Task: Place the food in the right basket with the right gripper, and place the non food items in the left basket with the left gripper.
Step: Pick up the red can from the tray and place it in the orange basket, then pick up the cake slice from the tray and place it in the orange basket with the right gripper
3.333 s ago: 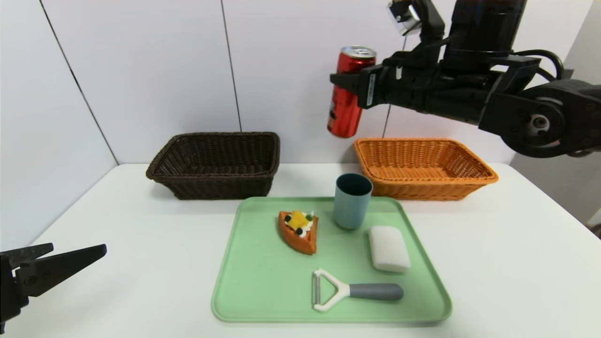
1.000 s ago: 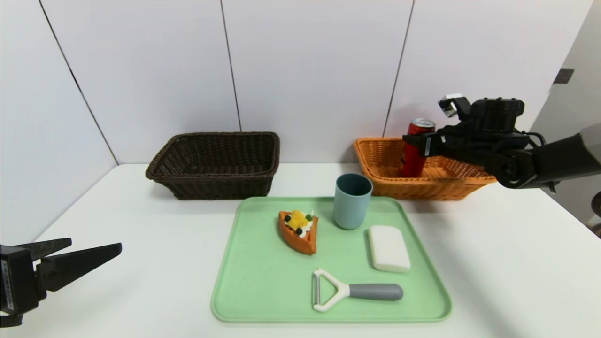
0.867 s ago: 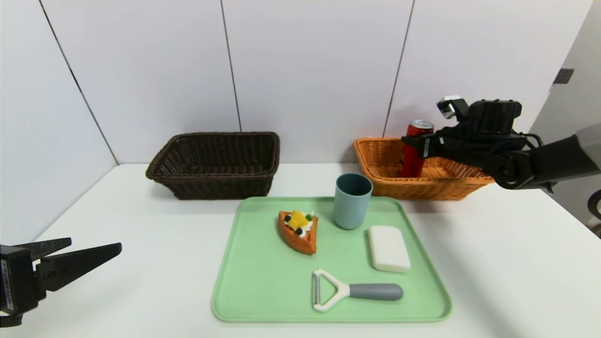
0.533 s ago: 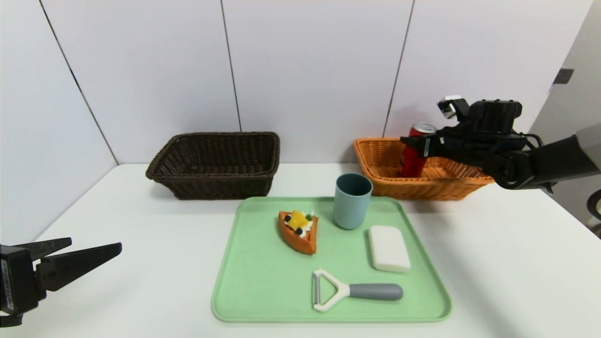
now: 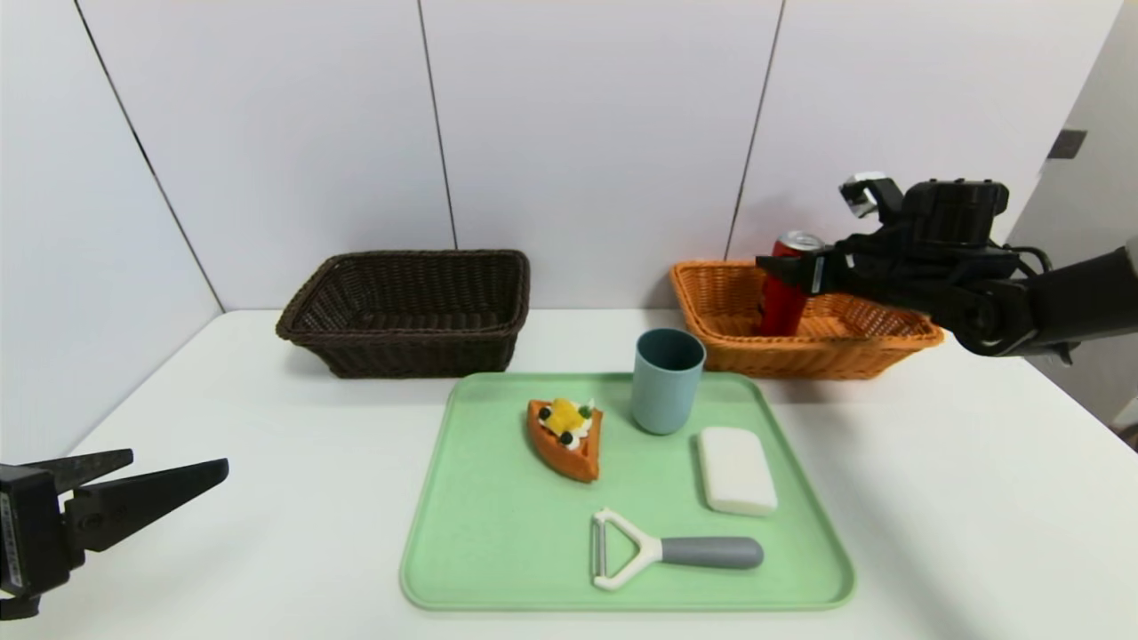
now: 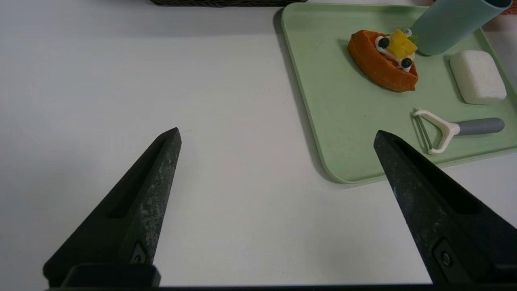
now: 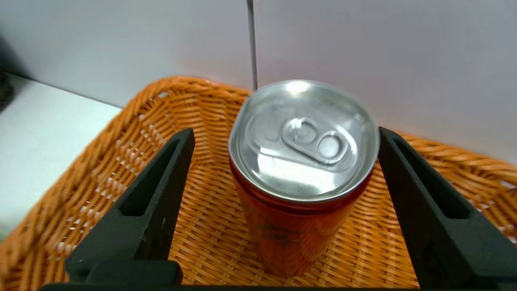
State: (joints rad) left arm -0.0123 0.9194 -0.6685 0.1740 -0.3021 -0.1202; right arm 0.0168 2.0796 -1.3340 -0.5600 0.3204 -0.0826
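Having carried the red soda can [image 5: 784, 286] across and down into the orange-tan basket [image 5: 876, 354], now letting go: right gripper [image 5: 775, 267] standing with fingers [image 7: 161, 194] spread apart on either side of the can, one finger clear of it, the other looking almost against the rim in the right wrist view. Standing upright on the woven floor, toward the basket's left end.

Risking a tip-over while pulling back: tall, slim can on an uneven weave, liable to be caught by that near finger and knocked onto its side or against the basket wall.

Waiting on the green tray [image 5: 462, 551]: cake wedge [image 5: 565, 437], blue-grey cup [image 5: 666, 380], white bar [image 5: 736, 470], peeler [image 5: 662, 551]. Sitting empty: dark brown basket [image 5: 409, 313].

Hovering parked at the near left, left gripper [image 6: 277, 138] gaping wide, holding nothing
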